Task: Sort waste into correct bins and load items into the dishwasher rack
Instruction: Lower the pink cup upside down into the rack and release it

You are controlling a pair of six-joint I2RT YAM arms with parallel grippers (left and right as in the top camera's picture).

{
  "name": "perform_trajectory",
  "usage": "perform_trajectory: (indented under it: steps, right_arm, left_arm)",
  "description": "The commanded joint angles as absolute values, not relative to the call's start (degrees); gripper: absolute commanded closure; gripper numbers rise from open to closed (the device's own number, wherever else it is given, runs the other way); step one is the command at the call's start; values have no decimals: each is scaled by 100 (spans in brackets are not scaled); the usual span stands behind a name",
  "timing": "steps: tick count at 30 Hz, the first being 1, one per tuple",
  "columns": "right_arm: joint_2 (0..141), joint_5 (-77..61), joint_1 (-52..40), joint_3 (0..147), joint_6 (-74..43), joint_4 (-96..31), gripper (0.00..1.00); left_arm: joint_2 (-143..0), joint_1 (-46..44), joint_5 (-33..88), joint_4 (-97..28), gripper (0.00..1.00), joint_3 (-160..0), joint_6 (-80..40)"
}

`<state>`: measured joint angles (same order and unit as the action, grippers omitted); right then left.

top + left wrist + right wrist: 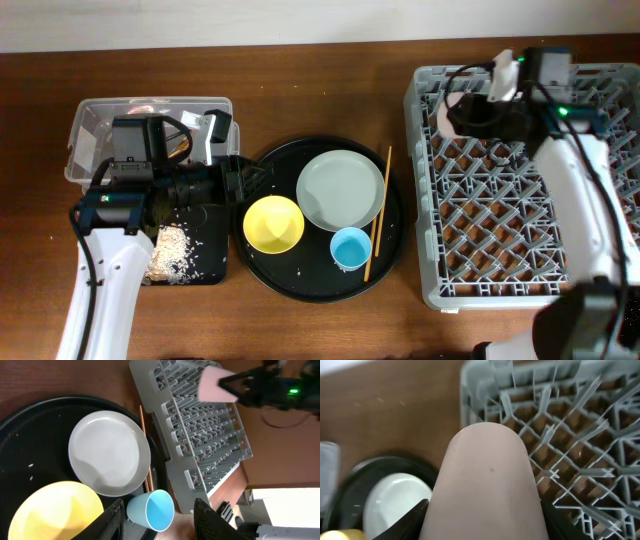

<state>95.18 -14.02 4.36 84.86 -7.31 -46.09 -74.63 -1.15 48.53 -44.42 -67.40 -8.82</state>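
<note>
Right pincer (468,112): being kept clenched on the pink cup (487,480); its two fingers are being seen at either side of the cup's wall in the right wrist view.
Pink cup: being held over the far-left part of the dishwasher rack (500,230). Whether it is touching the pegs cannot be told.
Dishwasher rack: being carried at the right of the surface (330,90). Only bare grey lattice is being shown in its near and middle parts.
Left pincer (243,183): being held released, fingers partly spread, nothing being grasped. It is being kept at the left edge of the round black tray (320,285), just beside the yellow bowl (273,223).
Round black tray: being carried at the middle of the surface, between the bins and the rack; pale specks are being seen on its bare floor.
Pale green plate (340,190): being carried upright at the far-right of the round tray.
Yellow bowl: being carried at the near-left of the round tray, just beside the plate.
Blue cup (350,247): being carried near the plate's near edge, mouth up.
Chopsticks (378,215): being carried along the tray's right side, running from far to near, just right of the plate and the blue cup.
Clear tub (85,130): being carried at the far left, partly hidden by the left arm.
Shallow black tray (205,265): being carried near of the tub; pale crumbs (172,252) are being held in it.
</note>
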Motion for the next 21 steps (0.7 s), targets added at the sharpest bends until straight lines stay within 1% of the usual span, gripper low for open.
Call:
perform_trajectory:
  steps: [1,5,9,10,11,13,14,16,18,21]
  right_arm:
    - [10031,-1066,403,8571,-639,-4611,51]
    - [10431,-950,403,8571,-637,-4609,51]
    - [10541,-764,403,8569,-617,-4615,49]
    - [10538,-768,403,8569,-617,-4626,46]
    - [10538,-773,403,8569,-620,-4633,39]
    - [10538,-836,403,8569,-617,-4661,30]
    - [10538,-856,403,8571,-620,-4672,24]
    - [10536,-854,403,8595,-617,-4676,16]
    - [10536,-851,403,8646,-591,-4692,13]
    - [10536,-856,403,8801,-591,-4821,12]
  left_arm:
    - [-7467,-99,4816,-4469,56,-6807,-808]
    - [-7467,-99,4814,-4469,56,-6807,-808]
    - [-7467,-99,4814,-4469,56,-6807,-808]
    - [-7467,-99,4814,-4469,56,-6807,-808]
    - [-7467,-99,4814,-4466,56,-6807,-808]
    - [-7467,-99,4814,-4466,56,-6807,-808]
    - [-7467,-99,4814,-4466,56,-6807,-808]
    - [-7467,-99,4814,-4469,56,-6807,-808]
    - [-7467,-99,4814,-4486,56,-6807,-808]
    - [-7467,-99,4814,-4519,56,-6807,-805]
